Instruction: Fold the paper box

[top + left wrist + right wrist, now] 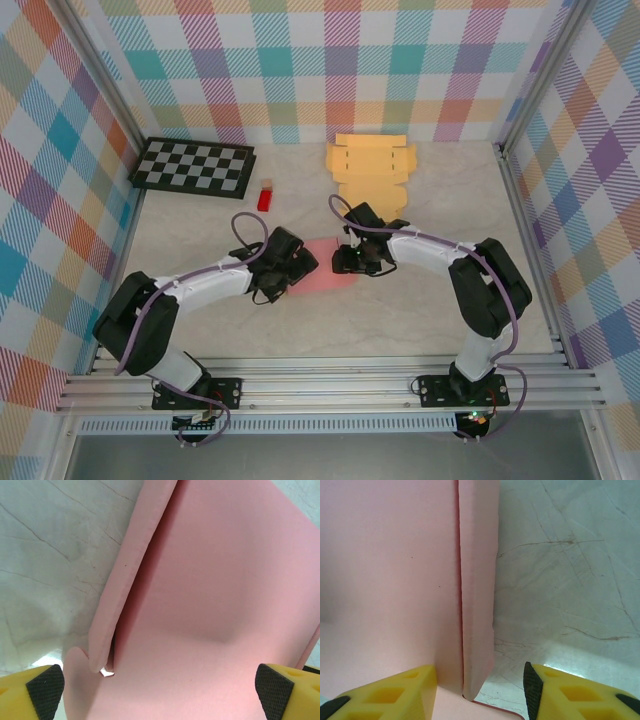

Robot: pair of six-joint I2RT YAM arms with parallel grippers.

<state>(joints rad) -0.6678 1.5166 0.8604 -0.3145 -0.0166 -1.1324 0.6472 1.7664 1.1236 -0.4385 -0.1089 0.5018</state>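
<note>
Pink paper box blank (pixel 328 279) lies mid-bench (pixel 420 320), side flaps creased up. Left pincer (pixel 159 687) spread wide above it, empty. Right pincer (pixel 481 682) half-spread, straddling one flap (pixel 477 580) without gripping. Judged early: remaining walls unfolded.

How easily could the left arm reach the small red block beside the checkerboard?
Probably yes: the open left gripper sits nearby, only bare table between it and the red block.
</note>
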